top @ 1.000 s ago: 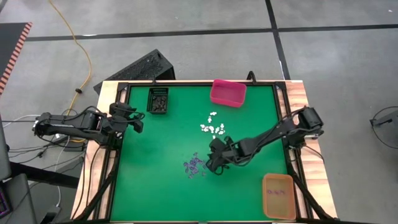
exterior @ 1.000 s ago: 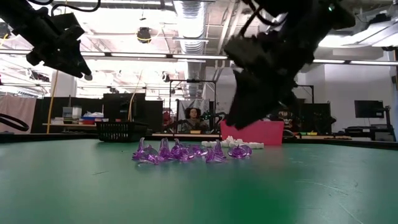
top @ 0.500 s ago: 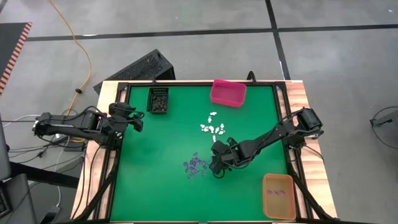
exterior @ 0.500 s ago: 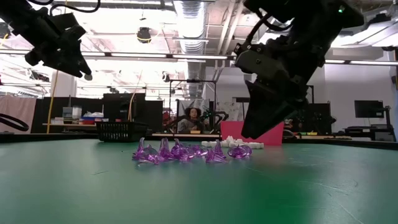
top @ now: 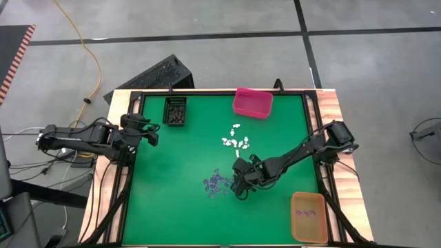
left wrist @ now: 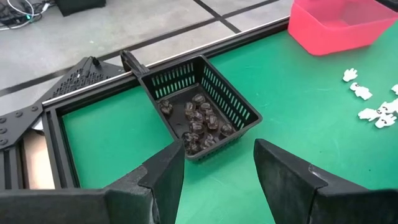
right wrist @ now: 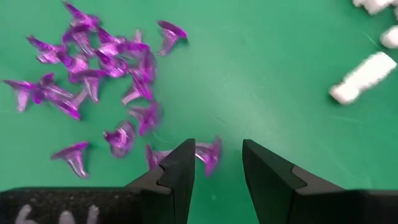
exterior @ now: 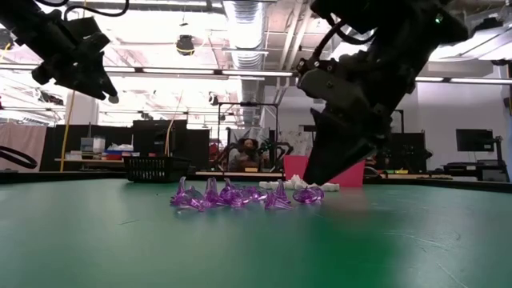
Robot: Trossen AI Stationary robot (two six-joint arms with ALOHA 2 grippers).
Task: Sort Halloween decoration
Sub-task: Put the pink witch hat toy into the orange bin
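Pink bin (top: 253, 102), black basket (top: 175, 111) and orange bin (top: 308, 216) edge the green table (top: 179, 155).

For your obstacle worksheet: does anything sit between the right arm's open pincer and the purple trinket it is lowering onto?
Nothing visible does. The right pincer is open directly over a purple trinket at the near edge of the purple pile, with other purple trinkets beside it.

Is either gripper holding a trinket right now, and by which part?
Nothing is held. The right gripper is open, down at the purple trinkets, one piece lying between its fingers ungripped. The left gripper is open and empty near the black basket.
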